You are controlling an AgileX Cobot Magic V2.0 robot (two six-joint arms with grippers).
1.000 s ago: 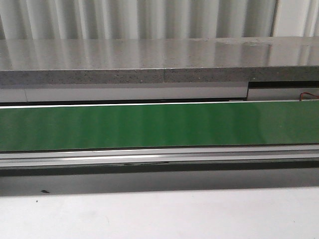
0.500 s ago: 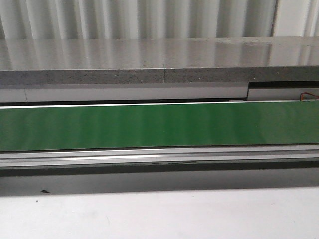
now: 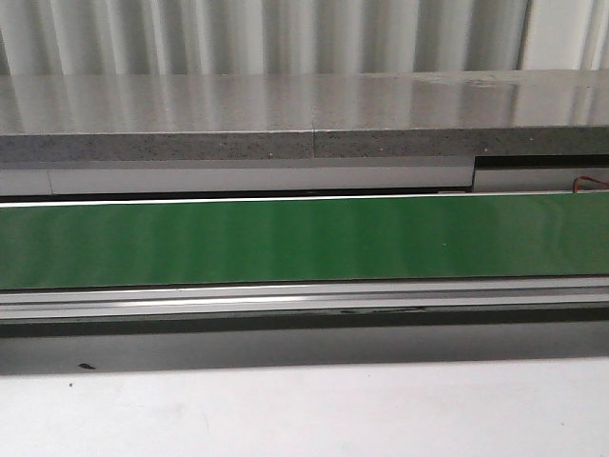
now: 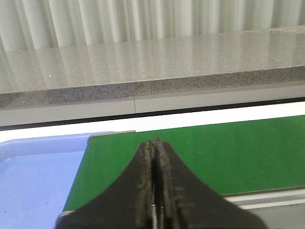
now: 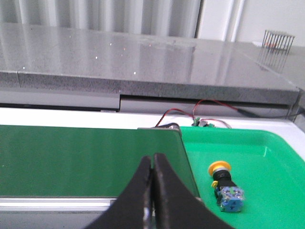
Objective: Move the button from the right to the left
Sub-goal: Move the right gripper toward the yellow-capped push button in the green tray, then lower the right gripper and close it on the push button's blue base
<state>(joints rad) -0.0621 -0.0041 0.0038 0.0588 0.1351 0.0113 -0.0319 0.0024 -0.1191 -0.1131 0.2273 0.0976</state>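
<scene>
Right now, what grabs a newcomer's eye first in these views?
The long green conveyor belt spanning the front view, under a grey stone-look counter. Next, the yellow-headed button lying on its side in the green tray at the belt's right end, and a blue tray at its left end. Both arms' fingers are closed, holding nothing: left gripper, right gripper.

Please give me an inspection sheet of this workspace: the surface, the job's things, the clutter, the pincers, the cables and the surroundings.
Surface: green conveyor belt bare; grey stone counter behind it bare.
Job's things: button lies on its side in the green tray past the belt's right end; blue tray at the left end, nothing seen in its visible part.
Clutter: nothing seen.
Pincers: left pincer shut, empty, in front of the belt; right pincer shut, empty, beside the green tray.
Cables: red and black wires behind the green tray.
Surroundings: corrugated wall; wire rack on the far counter.
</scene>
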